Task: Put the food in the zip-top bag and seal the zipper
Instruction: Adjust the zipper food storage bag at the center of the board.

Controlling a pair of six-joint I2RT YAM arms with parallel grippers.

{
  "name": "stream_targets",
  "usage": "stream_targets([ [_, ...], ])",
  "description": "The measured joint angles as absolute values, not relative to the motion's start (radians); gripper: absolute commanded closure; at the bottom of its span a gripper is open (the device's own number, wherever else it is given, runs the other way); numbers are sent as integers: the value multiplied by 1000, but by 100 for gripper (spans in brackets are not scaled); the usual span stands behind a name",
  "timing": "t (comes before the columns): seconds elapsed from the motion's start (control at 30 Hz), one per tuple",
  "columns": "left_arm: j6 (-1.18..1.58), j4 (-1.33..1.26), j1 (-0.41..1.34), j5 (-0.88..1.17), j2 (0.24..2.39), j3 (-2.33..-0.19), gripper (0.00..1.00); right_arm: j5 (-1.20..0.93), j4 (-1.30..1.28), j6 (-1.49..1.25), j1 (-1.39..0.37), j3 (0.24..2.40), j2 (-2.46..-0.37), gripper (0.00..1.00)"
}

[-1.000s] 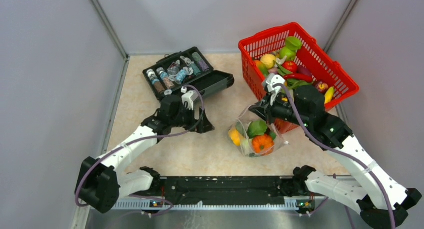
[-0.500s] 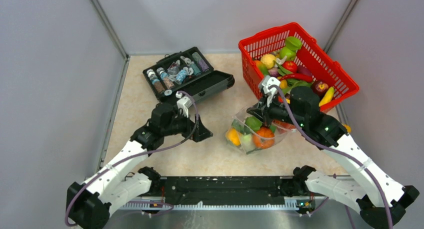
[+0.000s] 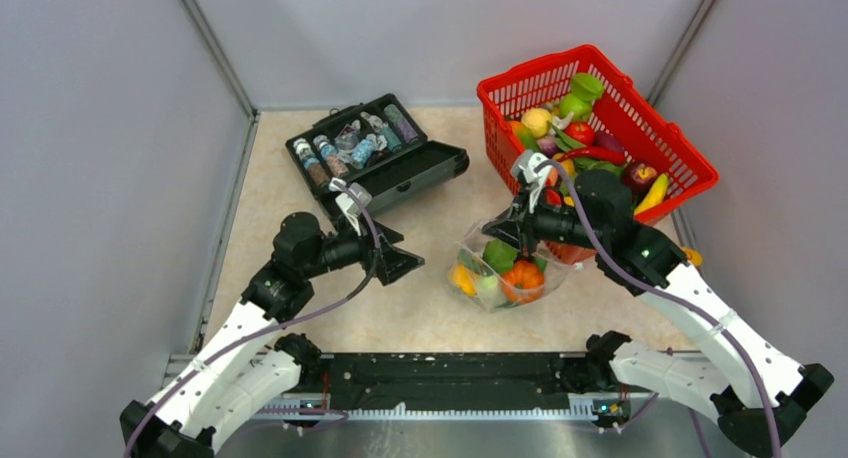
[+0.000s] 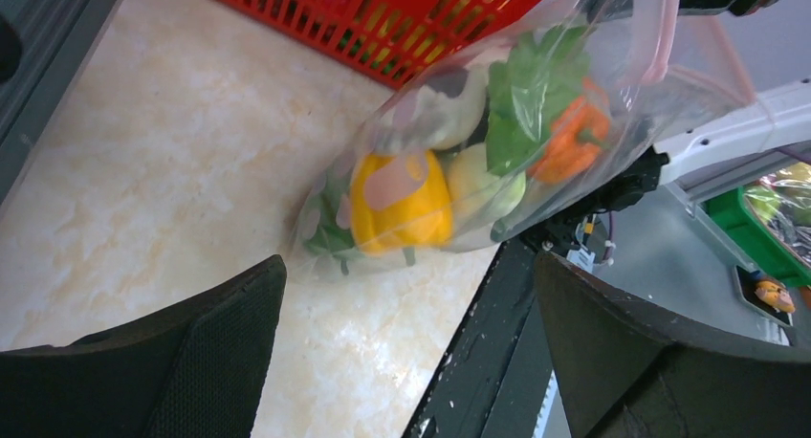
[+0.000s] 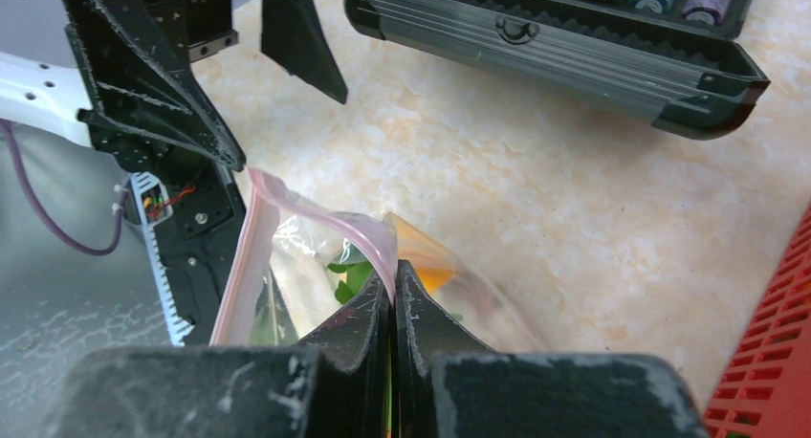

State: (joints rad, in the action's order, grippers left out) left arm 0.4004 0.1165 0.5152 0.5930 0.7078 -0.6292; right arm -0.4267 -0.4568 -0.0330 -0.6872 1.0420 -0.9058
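The right arm (image 3: pixel 650 263) hides part of the red mesh plastic basket (image 3: pixel 535 70) and the mouth of the clear crinkly zip-top bag (image 3: pixel 505 275) beside it; its toy plastic food (image 4: pixel 402 199) blurs behind creases. The right gripper (image 5: pixel 394 285) is clenched on the pinkish zipper strip (image 5: pixel 325 220), and the left gripper (image 4: pixel 406 275) gapes empty nearby, above the beige marbled tabletop (image 3: pixel 290 193) and between grey walls (image 3: pixel 110 128).

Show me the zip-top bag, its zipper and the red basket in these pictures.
zip-top bag (image 4: pixel 612 84), left wrist view, its clear upper wall.
zipper (image 5: pixel 325 220), right wrist view, middle of the pink strip.
red basket (image 3: pixel 540 65), top external view, its far-left rim.
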Motion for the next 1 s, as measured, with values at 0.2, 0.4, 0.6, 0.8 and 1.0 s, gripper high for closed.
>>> stream_targets([
  [0.2, 426, -97, 523, 712, 756, -588, 1, -514, -455, -56, -687, 1041, -844, 100],
  [0.4, 362, -262, 628, 772, 775, -532, 1, -541, -446, -57, -687, 1041, -829, 100],
  [0.6, 287, -303, 768, 701, 749, -493, 1, -563, -435, -48, -687, 1052, -902, 100],
  [0.8, 207, -310, 795, 537, 738, -484, 1, -584, -434, -1, -687, 1103, -1053, 100],
  [1.0, 122, -311, 796, 438, 765, -484, 1, -614, -439, 70, -687, 1170, -1158, 100],
])
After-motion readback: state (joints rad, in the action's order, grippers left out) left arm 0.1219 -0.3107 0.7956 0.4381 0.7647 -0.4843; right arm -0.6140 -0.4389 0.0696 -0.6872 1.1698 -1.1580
